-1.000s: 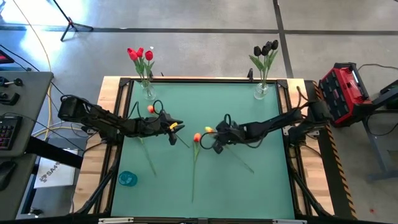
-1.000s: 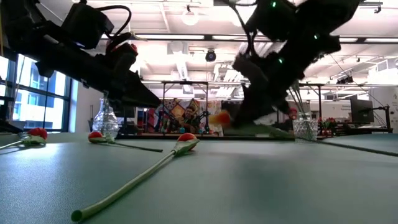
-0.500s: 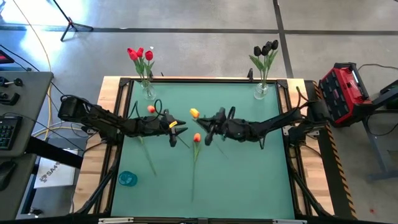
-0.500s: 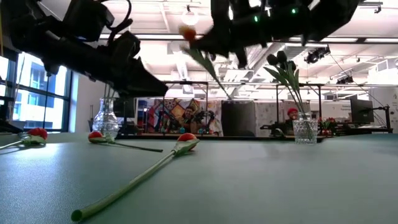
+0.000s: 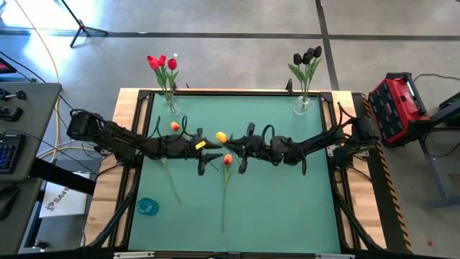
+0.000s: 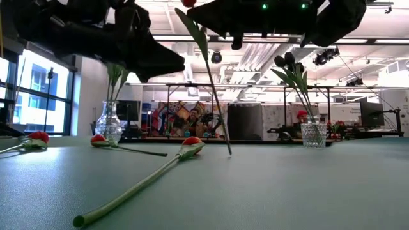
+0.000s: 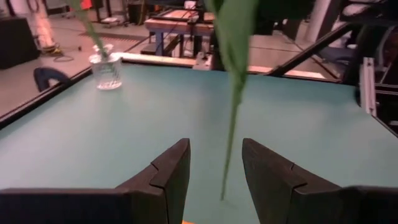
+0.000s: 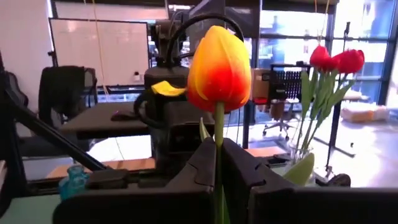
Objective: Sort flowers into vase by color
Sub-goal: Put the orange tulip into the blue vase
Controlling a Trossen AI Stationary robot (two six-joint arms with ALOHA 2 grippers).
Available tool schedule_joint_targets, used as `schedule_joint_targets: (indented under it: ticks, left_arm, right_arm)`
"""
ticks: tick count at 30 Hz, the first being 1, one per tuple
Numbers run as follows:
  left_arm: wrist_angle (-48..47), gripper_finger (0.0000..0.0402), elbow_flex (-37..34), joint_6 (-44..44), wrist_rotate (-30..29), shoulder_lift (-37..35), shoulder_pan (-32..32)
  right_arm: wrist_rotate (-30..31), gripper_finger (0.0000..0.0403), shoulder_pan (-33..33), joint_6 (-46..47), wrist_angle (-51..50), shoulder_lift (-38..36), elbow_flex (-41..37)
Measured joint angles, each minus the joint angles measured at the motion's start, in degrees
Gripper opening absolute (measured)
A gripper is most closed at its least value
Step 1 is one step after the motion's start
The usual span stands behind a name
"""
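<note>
My right gripper (image 8: 219,155) is shut on an orange-yellow tulip (image 8: 219,68) above the table's middle, with the head (image 5: 221,137) up. Its stem (image 6: 214,96) hangs down to just above the green table. My left gripper (image 7: 216,171) is open. Its fingers stand on either side of that stem's lower part (image 7: 229,155) without touching it. An orange tulip (image 5: 227,160) lies flat on the table near the middle. Another one (image 5: 174,126) lies by my left arm. The left vase (image 5: 170,106) holds red tulips. The right vase (image 5: 302,104) holds dark ones. My right gripper pinches the tulip's stem (image 8: 218,146) between its two fingers, a short way below the head. The fingers come about level from the table's right and lie across the stem. The flower stands upright in the hold, lifted off the table; whether its lower tip (image 6: 229,153) touches the table I cannot tell.
A small teal vessel (image 5: 147,206) sits near the table's front left. In the low view, tulip heads (image 6: 38,136) (image 6: 98,138) lie at the left, by the left vase (image 6: 108,124). A red case (image 5: 397,104) stands beyond the right edge.
My right gripper has risen with the orange-yellow tulip and tipped from pointing down to about level, moving toward the table's left. The tulip has come off the table and now stands head up with its stem hanging. My left gripper has risen a little toward that stem.
</note>
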Motion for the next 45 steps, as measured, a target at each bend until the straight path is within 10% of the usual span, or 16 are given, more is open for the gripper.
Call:
schedule_joint_targets:
  ticks: [17,27,45]
  left_arm:
    - [3.47,0.0136,5.10,0.63,-1.67,5.55,-0.68]
    - [3.73,0.0125,11.94,5.50,6.18,13.67,-0.70]
    - [-7.44,0.0138,11.84,5.15,4.79,5.49,-0.68]
  right_arm:
    - [-13.52,0.0000,-1.50,-4.73,6.72,0.00,0.00]
    - [-13.65,0.0000,-1.46,-5.92,6.19,0.00,0.00]
    - [-11.79,0.0000,0.11,-8.93,-2.60,-3.47,0.00]
